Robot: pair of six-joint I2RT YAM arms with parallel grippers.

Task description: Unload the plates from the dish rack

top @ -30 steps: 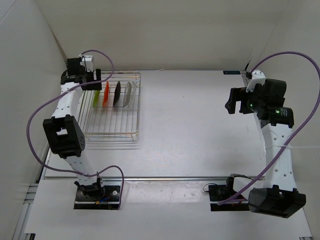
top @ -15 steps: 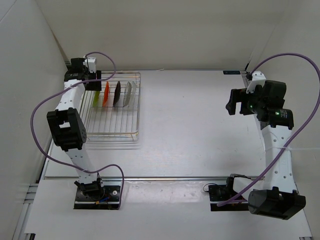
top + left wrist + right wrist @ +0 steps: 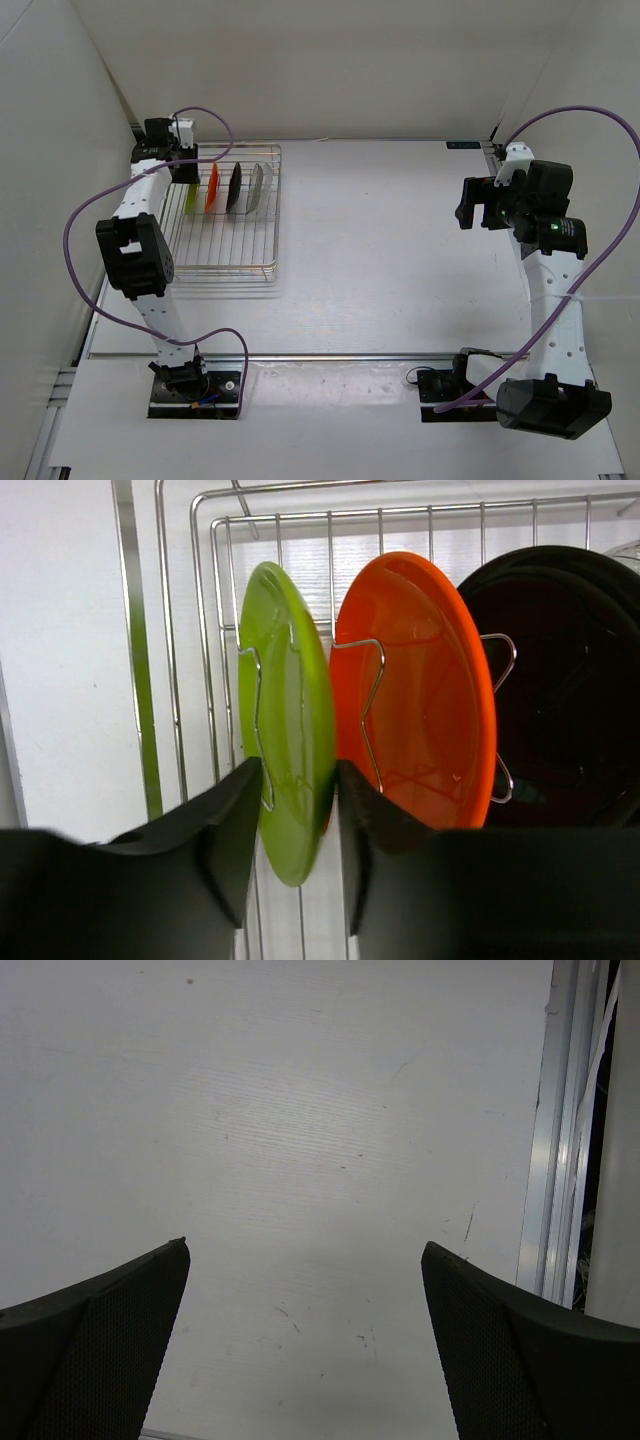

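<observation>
Your left hand (image 3: 297,825) is closing on the lime green plate (image 3: 285,710): its two dark fingers (image 3: 215,850) sit against either face of the plate's lower rim, with no gap showing on either side in the wrist view. That plate stands on edge in a wire slot at the left end of the row. Just beside it stands the orange plate (image 3: 430,710), then the glossy black plate (image 3: 570,680), then a grey plate, and last the clear glass plate (image 3: 257,187), each upright and leaning a little. All five are in the far part of the dish rack (image 3: 222,268), which rests on the left side of the bench (image 3: 380,250), close to the left wall. Your left arm reaches along the rack's left side to its far corner. Your right hand (image 3: 305,1340) is open, its fingers spread wide over bare bench near the right-hand edge rail, gripping nothing. It hangs well apart from the rack, on the opposite side of the bench.
</observation>
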